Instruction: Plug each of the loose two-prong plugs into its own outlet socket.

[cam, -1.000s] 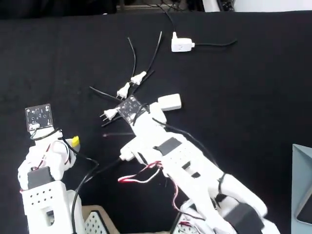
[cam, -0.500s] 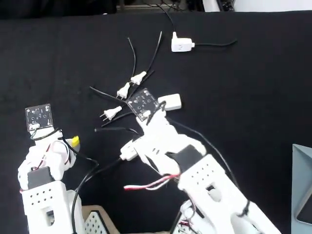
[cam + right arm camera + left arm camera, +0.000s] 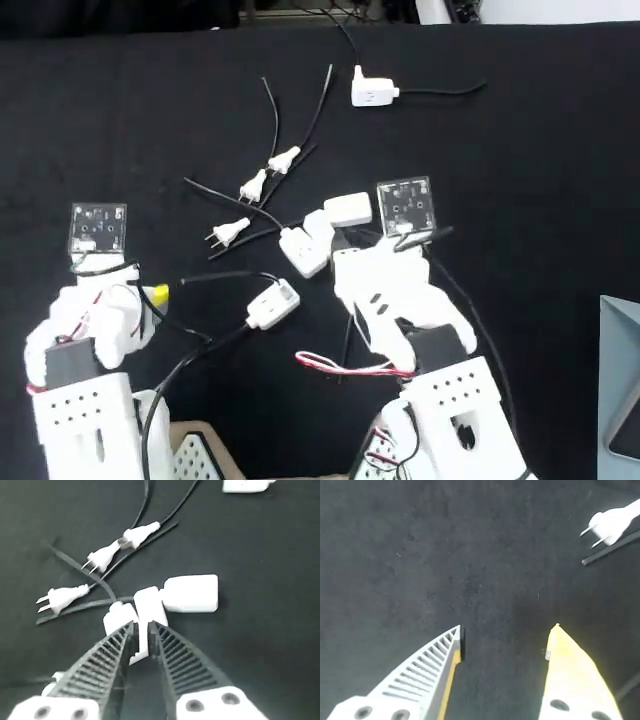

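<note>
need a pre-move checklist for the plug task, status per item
1. Right end effector closed on a socket: not ok, shut on nothing.
2. Left end effector free: ok, open, holding nothing.
3. Plugs loose: ok; near plug, middle plug and far plug all lie unplugged.
4. Plug lined up with a socket: not ok; the near plug lies apart, off to one side.
5. Socket clear of the neighbouring socket: cannot tell; they look to touch.

Loose plug (image 3: 228, 233) lies nr socket (image 3: 303, 250), apart, on blk table (image 3: 520, 200).
</note>
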Controlling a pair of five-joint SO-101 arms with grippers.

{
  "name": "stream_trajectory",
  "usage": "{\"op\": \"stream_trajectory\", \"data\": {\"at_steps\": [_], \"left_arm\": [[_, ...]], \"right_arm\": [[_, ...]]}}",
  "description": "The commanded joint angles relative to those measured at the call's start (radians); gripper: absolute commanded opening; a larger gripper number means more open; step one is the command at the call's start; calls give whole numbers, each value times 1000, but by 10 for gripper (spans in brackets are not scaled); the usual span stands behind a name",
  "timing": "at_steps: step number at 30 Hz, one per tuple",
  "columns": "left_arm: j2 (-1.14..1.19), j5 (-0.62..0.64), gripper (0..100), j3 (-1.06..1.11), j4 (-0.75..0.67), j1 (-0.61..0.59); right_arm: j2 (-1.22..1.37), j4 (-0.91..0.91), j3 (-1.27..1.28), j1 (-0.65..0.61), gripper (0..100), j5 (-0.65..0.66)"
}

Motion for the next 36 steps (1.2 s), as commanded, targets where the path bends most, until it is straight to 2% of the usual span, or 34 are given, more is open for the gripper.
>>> {"op": "stream_trajectory", "data": {"at_steps": [1,8,17,23,29,36], "left_arm": [[-11,-55,274,-272,193,82],[-11,-52,274,-545,442,252],[-2,-55,274,-676,578,456],[32,-55,274,-579,529,567],[278,-51,274,-584,512,687],[626,-48,278,-553,299,691]], "right_arm": [[-19,-75,8,25,14,-11],[-19,-87,2,120,14,-11],[-19,-118,8,138,14,-8],[-19,-120,8,138,14,-6],[-19,-120,8,138,14,-6],[-19,-120,8,138,14,-5]]}}
